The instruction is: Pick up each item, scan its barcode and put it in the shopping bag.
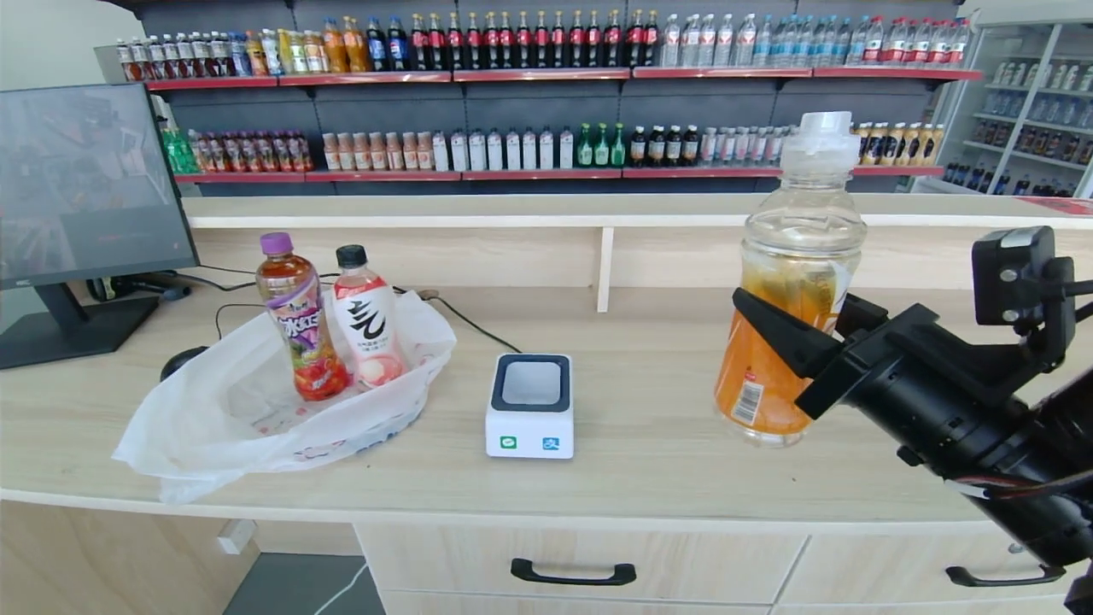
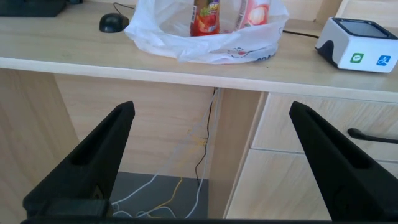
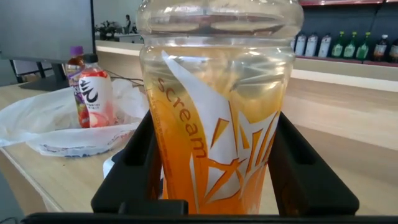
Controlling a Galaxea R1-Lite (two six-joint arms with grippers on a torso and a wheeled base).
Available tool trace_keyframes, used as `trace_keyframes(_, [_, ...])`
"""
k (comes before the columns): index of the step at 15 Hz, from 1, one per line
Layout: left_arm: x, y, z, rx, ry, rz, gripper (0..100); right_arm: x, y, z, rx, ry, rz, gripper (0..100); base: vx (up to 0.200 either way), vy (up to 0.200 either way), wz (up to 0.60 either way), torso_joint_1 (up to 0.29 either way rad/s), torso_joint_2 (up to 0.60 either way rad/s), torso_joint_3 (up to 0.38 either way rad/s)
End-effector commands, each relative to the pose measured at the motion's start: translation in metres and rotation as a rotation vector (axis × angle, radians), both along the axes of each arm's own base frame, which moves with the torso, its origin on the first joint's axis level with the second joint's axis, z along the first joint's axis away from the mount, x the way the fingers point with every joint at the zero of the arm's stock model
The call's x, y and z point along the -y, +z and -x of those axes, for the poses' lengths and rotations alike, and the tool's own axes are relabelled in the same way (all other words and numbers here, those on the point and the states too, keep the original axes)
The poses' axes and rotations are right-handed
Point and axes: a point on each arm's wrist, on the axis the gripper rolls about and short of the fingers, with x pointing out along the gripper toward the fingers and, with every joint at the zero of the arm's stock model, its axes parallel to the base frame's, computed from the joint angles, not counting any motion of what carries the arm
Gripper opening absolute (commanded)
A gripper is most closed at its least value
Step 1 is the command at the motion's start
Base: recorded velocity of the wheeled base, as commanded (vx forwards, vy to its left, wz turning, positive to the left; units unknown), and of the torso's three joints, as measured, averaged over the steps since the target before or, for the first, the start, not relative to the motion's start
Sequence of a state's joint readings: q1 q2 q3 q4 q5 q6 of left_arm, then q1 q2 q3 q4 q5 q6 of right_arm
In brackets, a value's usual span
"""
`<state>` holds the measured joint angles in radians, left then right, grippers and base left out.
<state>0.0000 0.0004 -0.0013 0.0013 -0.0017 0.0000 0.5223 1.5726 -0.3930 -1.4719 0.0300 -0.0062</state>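
An orange drink bottle (image 1: 790,290) with a white cap is held up, slightly tilted, over the counter's right side, and my right gripper (image 1: 794,346) is shut on its lower half. In the right wrist view the black fingers (image 3: 140,158) clamp the bottle (image 3: 214,124) from both sides. Its base is clear of the counter. The white scanner (image 1: 530,405) sits mid-counter. Left of it lies the white shopping bag (image 1: 213,418), with a purple-capped bottle (image 1: 303,329) and a black-capped pink-and-white bottle (image 1: 365,320) standing in it. My left gripper (image 2: 211,109) hangs open below the counter edge, facing the bag (image 2: 186,43).
A monitor (image 1: 81,188) stands at the far left with a black mouse (image 1: 181,360) and cables beside the bag. A raised ledge (image 1: 598,213) runs along the counter's back, before shelves of drinks. Drawers with black handles (image 1: 572,572) sit under the front edge.
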Motion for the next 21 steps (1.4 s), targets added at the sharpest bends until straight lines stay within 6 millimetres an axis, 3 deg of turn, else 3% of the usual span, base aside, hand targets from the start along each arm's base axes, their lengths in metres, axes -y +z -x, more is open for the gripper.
trace_keyframes(1, [0.000, 0.000, 0.000, 0.000, 0.000, 0.000, 100, 0.000, -0.004, 0.000, -0.016, -0.001, 0.011, 0, 0.000, 0.200, 0.00, -0.002, 0.01, 0.002])
trace_keyframes(10, [0.000, 0.000, 0.000, 0.000, 0.000, 0.000, 100, 0.006, -0.002, 0.005, -0.007, -0.013, 0.002, 0, 0.000, 0.200, 0.00, 0.003, 0.00, 0.004])
trace_keyframes(16, [0.000, 0.000, 0.000, 0.000, 0.000, 0.000, 100, 0.011, 0.001, 0.003, 0.002, -0.034, -0.007, 0, 0.000, 0.000, 0.00, 0.000, 0.00, 0.000])
trace_keyframes(19, [0.000, 0.000, 0.000, 0.000, 0.000, 0.000, 100, 0.005, 0.007, -0.017, 0.048, -0.036, 0.019, 0, 0.000, 0.000, 0.00, 0.000, 0.00, 0.000])
trace_keyframes(21, [0.000, 0.000, 0.000, 0.000, 0.000, 0.000, 100, 0.011, 0.007, -0.027, 0.119, -0.005, 0.135, 0, 0.000, 0.000, 0.00, 0.000, 0.00, 0.000])
